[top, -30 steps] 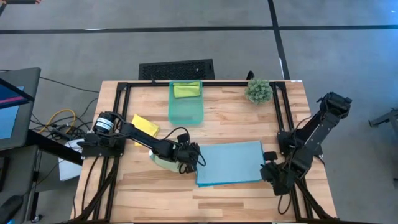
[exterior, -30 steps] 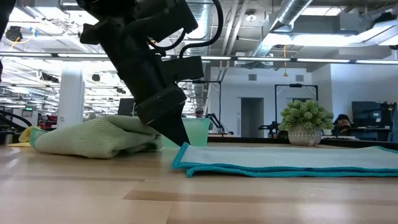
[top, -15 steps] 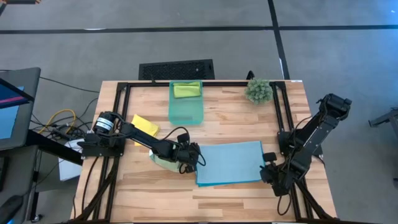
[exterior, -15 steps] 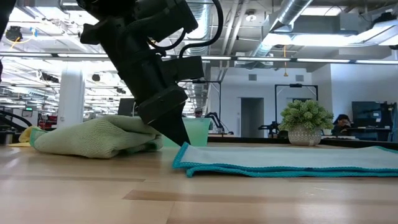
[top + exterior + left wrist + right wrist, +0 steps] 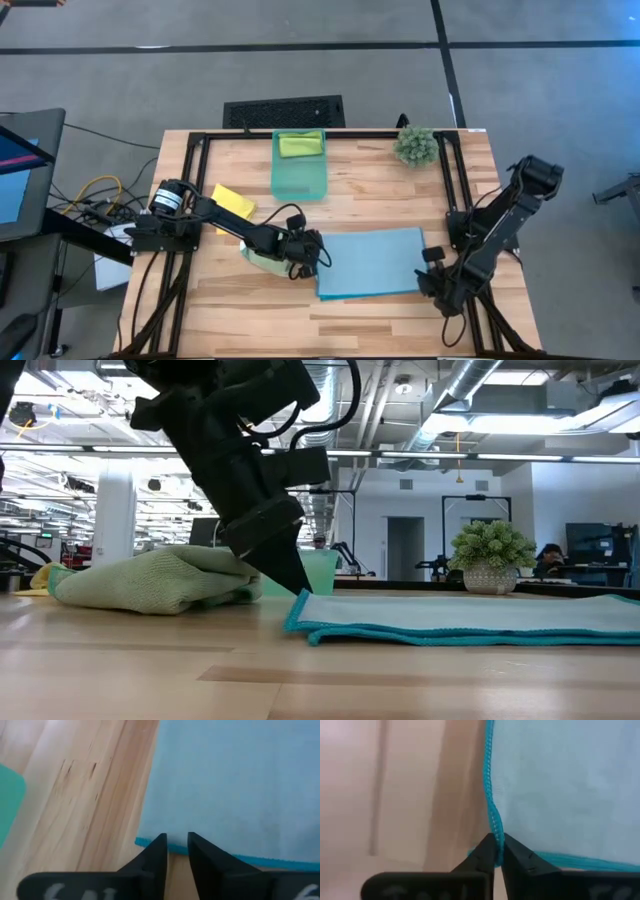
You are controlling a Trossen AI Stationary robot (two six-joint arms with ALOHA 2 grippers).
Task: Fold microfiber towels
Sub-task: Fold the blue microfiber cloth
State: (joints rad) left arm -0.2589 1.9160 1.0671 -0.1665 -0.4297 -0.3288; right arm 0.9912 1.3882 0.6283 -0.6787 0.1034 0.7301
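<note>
The table (image 5: pixel 350 320) is wooden with a black frame. The blue towel (image 5: pixel 370 262) lies flat on it, between the two arms. The teal bin (image 5: pixel 299 175) stands at the far side with the lime towel (image 5: pixel 300 144) inside. The pale green towel (image 5: pixel 150 582) lies bunched just beside the blue towel, and the yellow towel (image 5: pixel 234 202) is near it. The left gripper (image 5: pixel 176 851) is at the blue towel's left edge, jaws slightly apart. The right gripper (image 5: pixel 497 854) is closing on the towel's right near corner.
</note>
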